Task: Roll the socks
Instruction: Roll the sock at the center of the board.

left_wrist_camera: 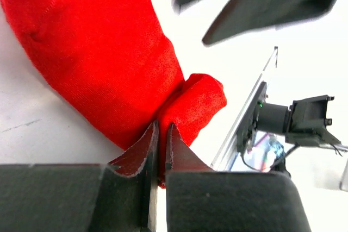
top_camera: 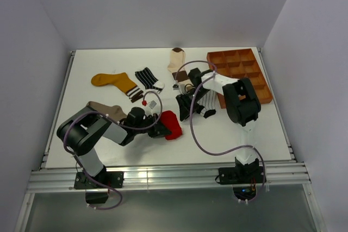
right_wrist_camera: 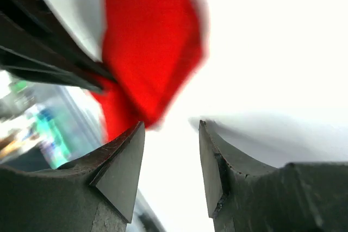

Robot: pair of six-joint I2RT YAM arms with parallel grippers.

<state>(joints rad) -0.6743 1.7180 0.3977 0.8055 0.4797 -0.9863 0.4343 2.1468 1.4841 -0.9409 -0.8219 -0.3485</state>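
— Left pincer [left_wrist_camera: 161, 126] first: what has it got?
— It's pinched tight on a folded bit of the red sock [left_wrist_camera: 98, 52].
— Where's that sock?
— Flat on the tabletop [top_camera: 244, 129], near the front edge, between the two arms.
— And the right pincer [right_wrist_camera: 171, 126]?
— Jaws apart, holding nothing, close to the red sock.
— Other socks?
— The yellow sock [top_camera: 111, 81] and the striped sock [top_camera: 148, 77] lie farther back.

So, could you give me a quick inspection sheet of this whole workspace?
Surface: white table.
Job's things: red sock near front, end folded; mustard sock, striped sock, cream sock, taupe sock lie unrolled; pinstriped sock partly under the right arm.
Clutter: brown tray, far right.
Grippers: left gripper shut on red sock; right gripper open, empty.
Cables: purple cables loop off both arms.
Surroundings: white walls; metal rail at near edge.
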